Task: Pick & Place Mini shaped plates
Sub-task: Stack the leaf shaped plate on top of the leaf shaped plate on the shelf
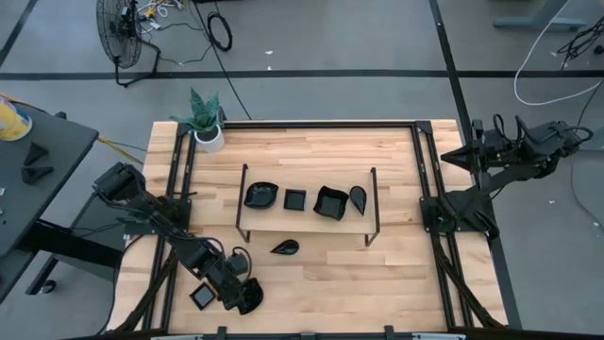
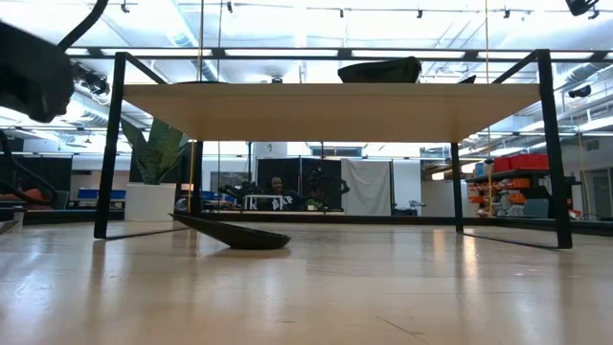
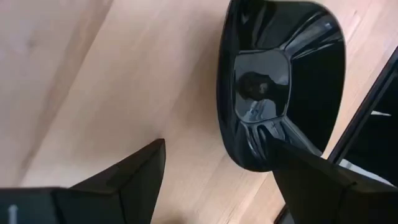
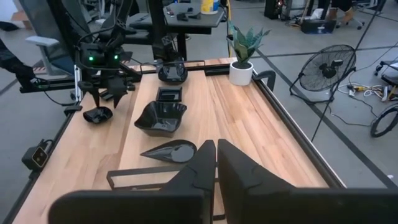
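Pick step: left end effector (image 1: pixel 247 298), fingers spread wide, hangs over a small glossy black bowl (image 3: pixel 280 81) at the wooden bench's (image 1: pixel 377 283) front-left corner. Next, presumably, descent and closure on the bowl's rim. Right end effector (image 4: pixel 216 155), closed and empty, waits at the right edge.

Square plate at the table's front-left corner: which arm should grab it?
Left. The left gripper hovers open right beside the square plate, which shows at the edge of its wrist view. The right gripper is parked at the far-right edge.
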Tool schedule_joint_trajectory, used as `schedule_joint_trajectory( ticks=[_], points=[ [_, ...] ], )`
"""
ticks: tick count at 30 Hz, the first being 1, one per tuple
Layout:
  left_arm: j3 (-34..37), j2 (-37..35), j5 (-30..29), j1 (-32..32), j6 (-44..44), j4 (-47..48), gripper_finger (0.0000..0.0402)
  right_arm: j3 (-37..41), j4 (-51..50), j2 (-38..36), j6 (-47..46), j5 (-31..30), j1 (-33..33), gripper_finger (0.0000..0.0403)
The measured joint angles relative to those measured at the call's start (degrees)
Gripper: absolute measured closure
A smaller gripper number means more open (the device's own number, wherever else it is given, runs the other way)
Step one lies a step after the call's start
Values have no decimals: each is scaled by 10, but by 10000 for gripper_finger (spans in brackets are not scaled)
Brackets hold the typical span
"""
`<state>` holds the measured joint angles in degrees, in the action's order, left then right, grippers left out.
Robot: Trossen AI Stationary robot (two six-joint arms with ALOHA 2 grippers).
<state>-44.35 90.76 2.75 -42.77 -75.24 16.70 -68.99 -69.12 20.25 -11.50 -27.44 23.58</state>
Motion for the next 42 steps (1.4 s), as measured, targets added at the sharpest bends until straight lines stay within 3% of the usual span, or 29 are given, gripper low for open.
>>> schedule_joint_trajectory(
  ticks=[16, 30, 42],
  points=[
    [17, 0, 9, 0, -2, -40, 281, 0, 0, 0, 0, 0, 0, 379],
    [17, 0, 22, 0, 10, -41, 388, 0, 0, 0, 0, 0, 0, 379],
    [7, -8, 65, 0, 16, -62, 398, 0, 0, 0, 0, 0, 0, 379]
  ],
)
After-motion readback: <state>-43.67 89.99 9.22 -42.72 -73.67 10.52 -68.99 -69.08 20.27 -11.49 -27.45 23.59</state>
